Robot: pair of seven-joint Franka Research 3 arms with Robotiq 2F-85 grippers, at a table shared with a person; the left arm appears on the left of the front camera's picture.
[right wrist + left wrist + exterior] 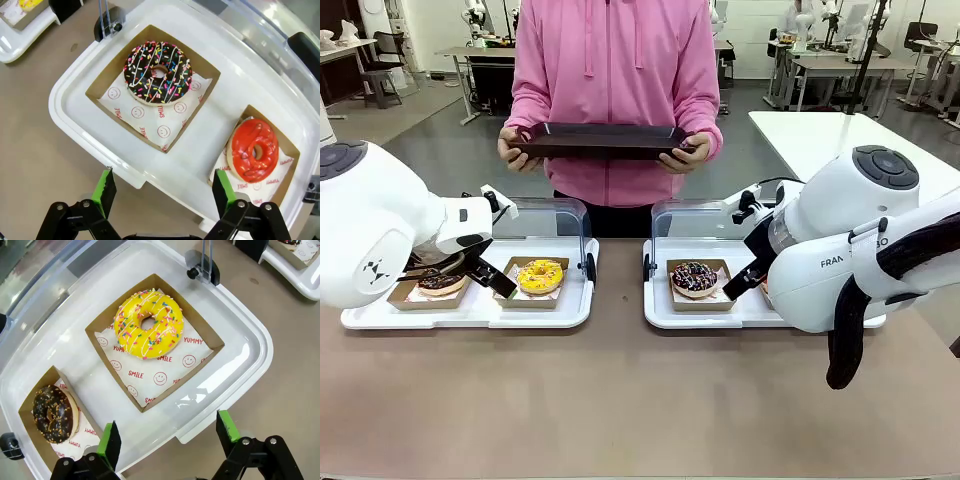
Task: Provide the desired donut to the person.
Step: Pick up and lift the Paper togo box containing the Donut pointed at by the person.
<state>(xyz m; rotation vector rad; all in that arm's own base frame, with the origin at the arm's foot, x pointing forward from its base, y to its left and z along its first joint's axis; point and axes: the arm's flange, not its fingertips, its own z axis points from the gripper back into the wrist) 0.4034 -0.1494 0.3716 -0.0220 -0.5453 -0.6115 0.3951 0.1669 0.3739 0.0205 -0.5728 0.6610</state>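
The left hand (168, 430) hangs released, its green-padded fingers spread wide and holding nothing, over the near rim of the left white tray (240, 357). From it, the yellow donut (148, 323) sits at about 12 o'clock in its cardboard box (116, 304), and the dark nut-topped donut (51, 413) lies at about 9 o'clock. The right hand (163, 182) is likewise released and empty above the right white tray (70, 107), with the chocolate sprinkled donut (158, 72) at 12 o'clock and the red donut (254, 150) at about 3 o'clock. The person (615, 80) stands at the 12 o'clock side of the desk (620, 400), holding a dark serving tray (600, 140) level in front, well apart from all four donuts. The person is not pointing and nothing else shows which donut is wanted, so the first risk is picking the wrong one. A soft, iced donut will likely squash or smear if the fingers clench too hard, and slip out if they clench too lightly. Coming down off-centre could catch the box wall and drag the whole box along. The clear lid (560, 215) stands raised at each white tray's 12 o'clock edge, straight on the way to the person, so a low carry could strike it. Letting go before the donut is over the serving tray would drop it onto the desk.
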